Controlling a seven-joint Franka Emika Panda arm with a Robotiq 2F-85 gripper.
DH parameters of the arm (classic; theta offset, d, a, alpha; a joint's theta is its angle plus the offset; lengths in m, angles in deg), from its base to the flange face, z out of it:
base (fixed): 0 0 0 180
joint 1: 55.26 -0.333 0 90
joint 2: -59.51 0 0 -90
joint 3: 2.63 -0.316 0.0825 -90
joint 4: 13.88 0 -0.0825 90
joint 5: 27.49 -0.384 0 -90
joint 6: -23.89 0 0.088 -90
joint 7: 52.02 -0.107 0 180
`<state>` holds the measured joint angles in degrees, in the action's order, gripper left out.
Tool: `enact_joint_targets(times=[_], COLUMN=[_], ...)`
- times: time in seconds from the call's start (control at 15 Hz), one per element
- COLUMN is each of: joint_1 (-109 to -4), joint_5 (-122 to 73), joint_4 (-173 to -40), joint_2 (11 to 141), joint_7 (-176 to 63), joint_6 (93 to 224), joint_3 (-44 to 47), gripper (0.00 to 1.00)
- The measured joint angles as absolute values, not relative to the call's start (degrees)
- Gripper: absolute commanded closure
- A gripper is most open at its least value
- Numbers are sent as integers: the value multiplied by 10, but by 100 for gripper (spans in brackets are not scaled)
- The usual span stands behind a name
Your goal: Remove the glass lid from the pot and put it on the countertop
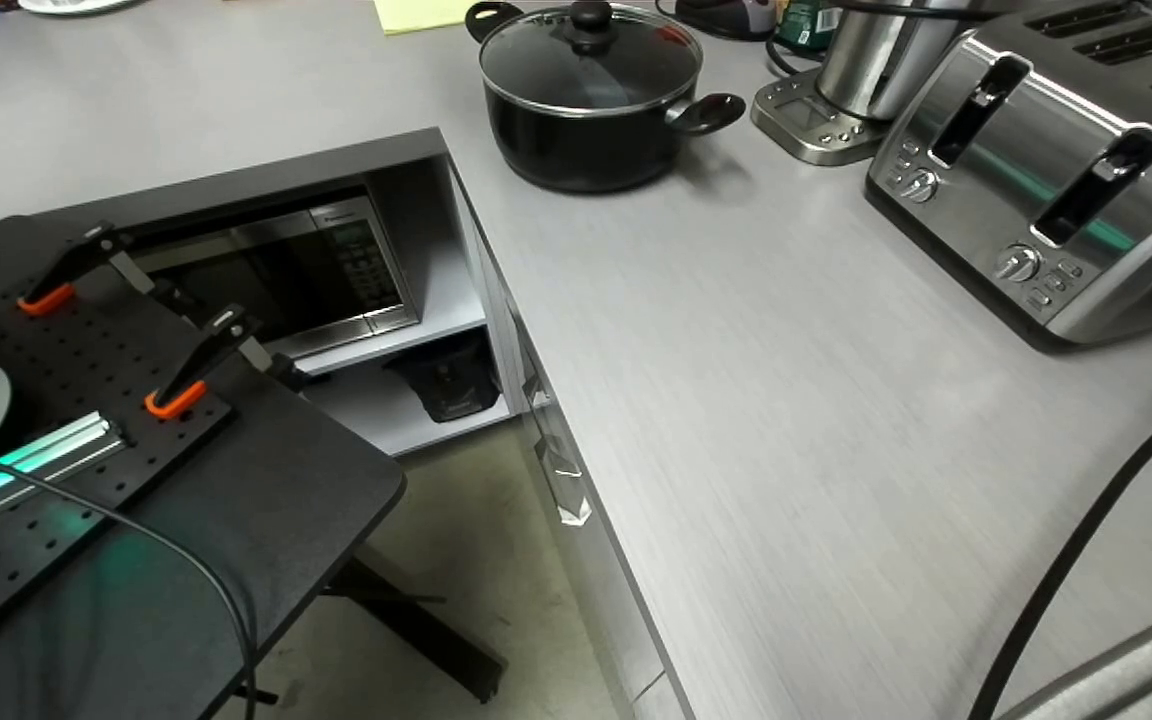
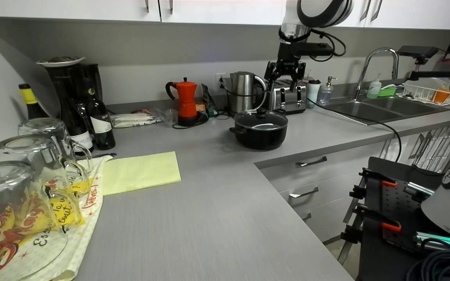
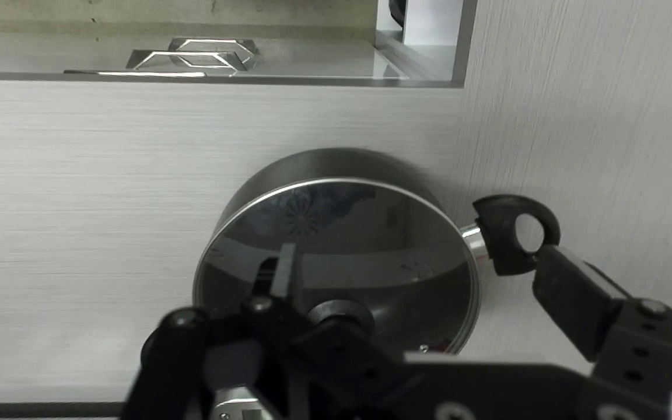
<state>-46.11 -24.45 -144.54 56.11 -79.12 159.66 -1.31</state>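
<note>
The black pot (image 1: 586,150) stands upright on the light-grey countertop (image 1: 786,400); it also shows in an exterior view (image 2: 262,138) and in the wrist view (image 3: 336,160). The round glass lid (image 1: 536,55), with a metal rim and black knob (image 1: 591,25), rests on the pot; it also shows in the wrist view (image 3: 371,233). My gripper (image 2: 282,84) is open and empty, above and behind the pot in an exterior view. In the wrist view the fingers of the gripper (image 3: 417,259) are wide apart, and its body partly hides the lid's knob (image 3: 342,309).
A silver toaster (image 1: 1026,200) and a steel kettle (image 2: 242,93) stand behind the pot. A red moka pot (image 2: 187,99), glass mugs (image 2: 22,195) and a yellow cloth (image 2: 143,171) are on the same counter. The counter's inner edge and drawers (image 2: 299,179) lie in front of the pot.
</note>
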Motion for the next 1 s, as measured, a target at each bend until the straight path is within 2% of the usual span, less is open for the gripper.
enact_joint_targets(times=[1.0], joint_1=[-461], joint_5=[-270], joint_4=[-1223], joint_2=[787], joint_7=[-869], joint_6=[1586], joint_3=[65], gripper=[0])
